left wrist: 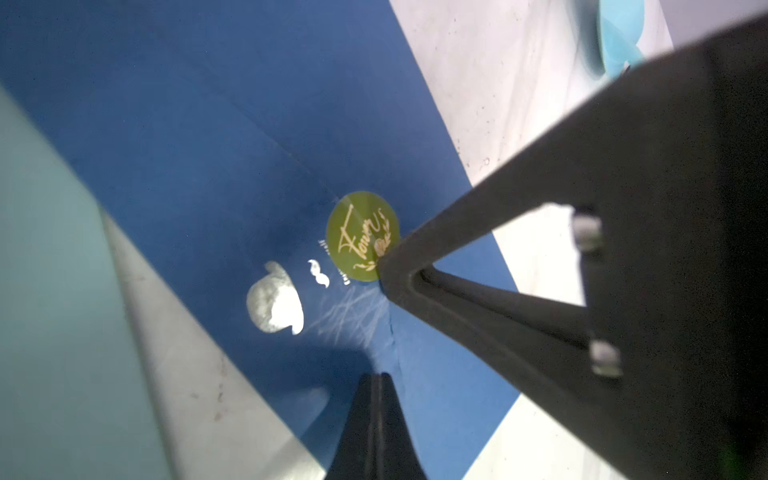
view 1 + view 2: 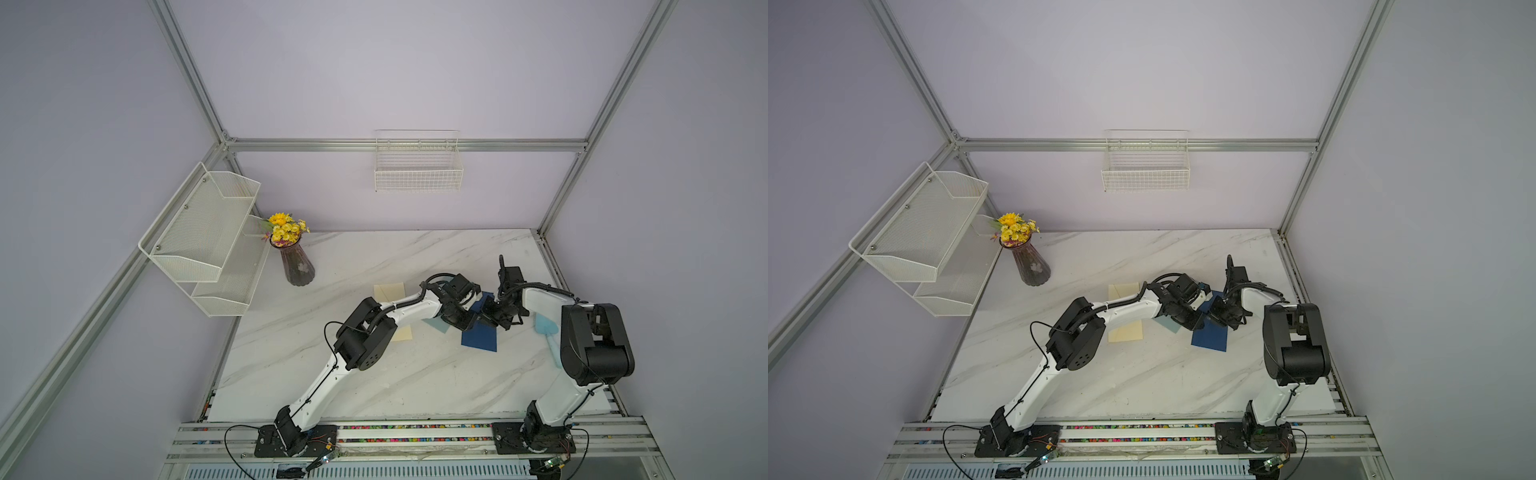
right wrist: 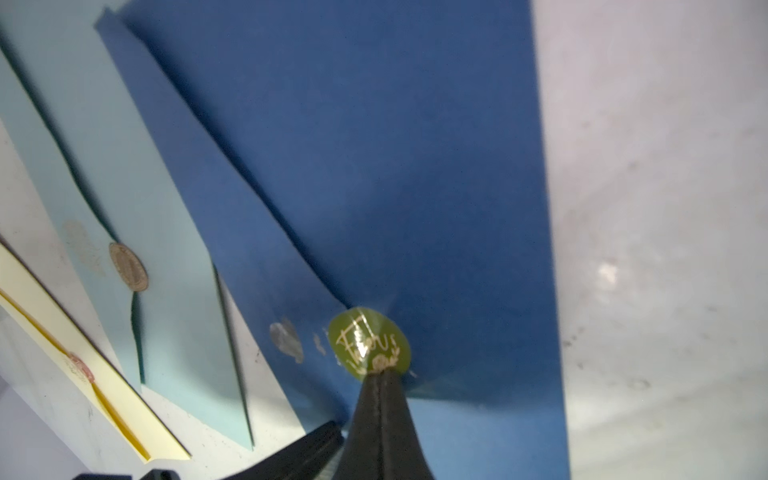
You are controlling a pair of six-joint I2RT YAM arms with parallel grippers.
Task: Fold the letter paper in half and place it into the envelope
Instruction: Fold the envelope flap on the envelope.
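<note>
A dark blue envelope lies on the marble table right of centre, partly under both grippers. A round green sticker sits at the tip of its flap. My right gripper is shut on that flap tip at the sticker's edge, and the flap there stands slightly off the envelope body. My left gripper is shut, its tips down on the envelope body just beside the right gripper. The letter paper is hidden.
A light blue envelope with a round seal lies just left of the blue one, and a cream envelope beyond it under the left arm. A pale blue tool lies far right. Flower vase, mesh shelf, wire basket.
</note>
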